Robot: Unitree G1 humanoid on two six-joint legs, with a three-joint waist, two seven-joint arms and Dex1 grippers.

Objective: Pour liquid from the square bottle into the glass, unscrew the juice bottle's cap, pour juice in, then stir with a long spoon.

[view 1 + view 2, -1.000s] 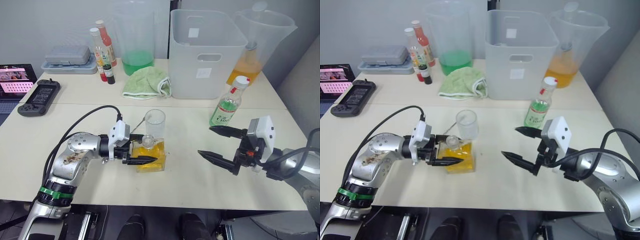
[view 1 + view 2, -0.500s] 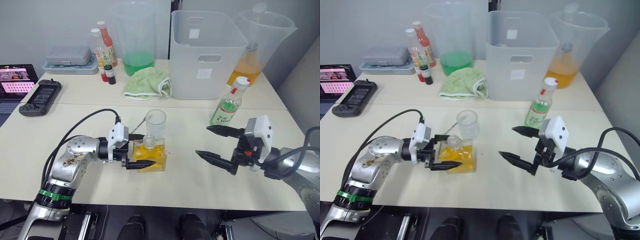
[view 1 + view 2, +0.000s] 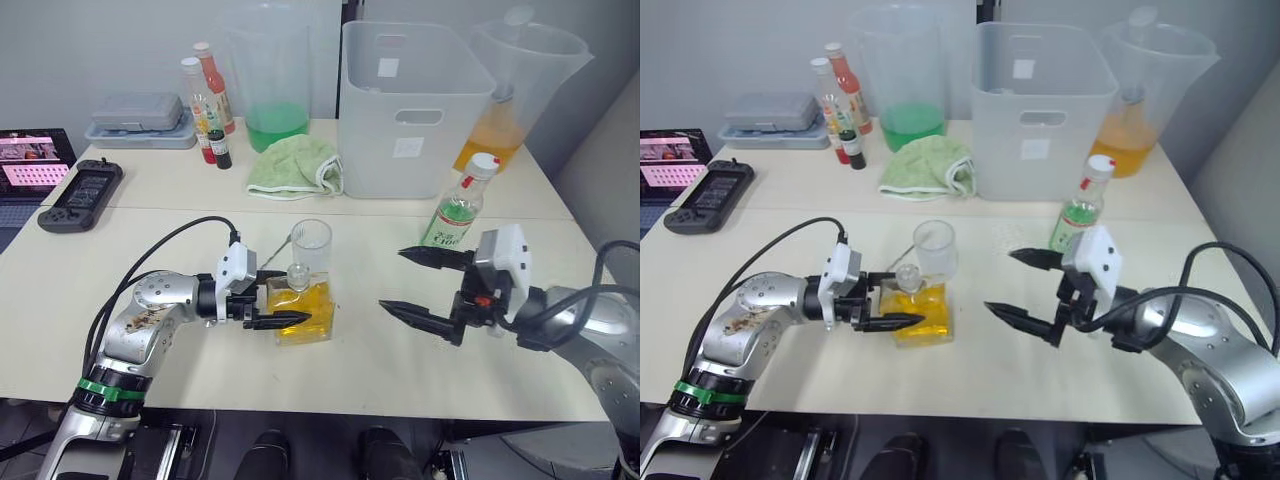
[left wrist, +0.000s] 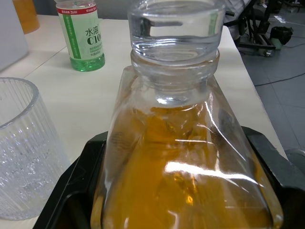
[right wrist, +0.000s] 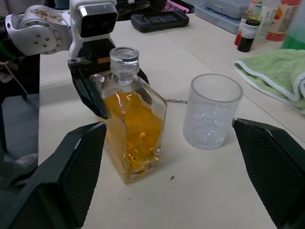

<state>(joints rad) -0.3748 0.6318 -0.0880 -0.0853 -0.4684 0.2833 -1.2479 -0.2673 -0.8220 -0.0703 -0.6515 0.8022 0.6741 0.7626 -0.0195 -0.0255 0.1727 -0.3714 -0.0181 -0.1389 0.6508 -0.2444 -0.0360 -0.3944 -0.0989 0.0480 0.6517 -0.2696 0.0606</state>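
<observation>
The square bottle (image 3: 300, 312) stands upright on the table with amber liquid and a glass stopper in its neck. My left gripper (image 3: 296, 298) is shut on the square bottle, one black finger (image 4: 78, 188) pressed to each side. The glass (image 3: 311, 246) stands just behind the bottle, looking empty. A thin silver stem of the long spoon (image 3: 279, 251) lies beside the glass, mostly hidden. The juice bottle (image 3: 456, 215) stands to the right with its cap (image 3: 485, 162) on. My right gripper (image 3: 391, 279) hovers wide open between the juice bottle and the square bottle, holding nothing.
A white bin (image 3: 412, 112) stands at the back, flanked by a pitcher with green liquid (image 3: 270, 85) and a pitcher with orange liquid (image 3: 515, 90). A green cloth (image 3: 295, 165), sauce bottles (image 3: 207, 100), a grey box (image 3: 135, 115) and a handheld console (image 3: 80, 195) sit back left.
My right gripper has moved left, closer to the square bottle and the glass. The square bottle still stands straight in my left gripper.
</observation>
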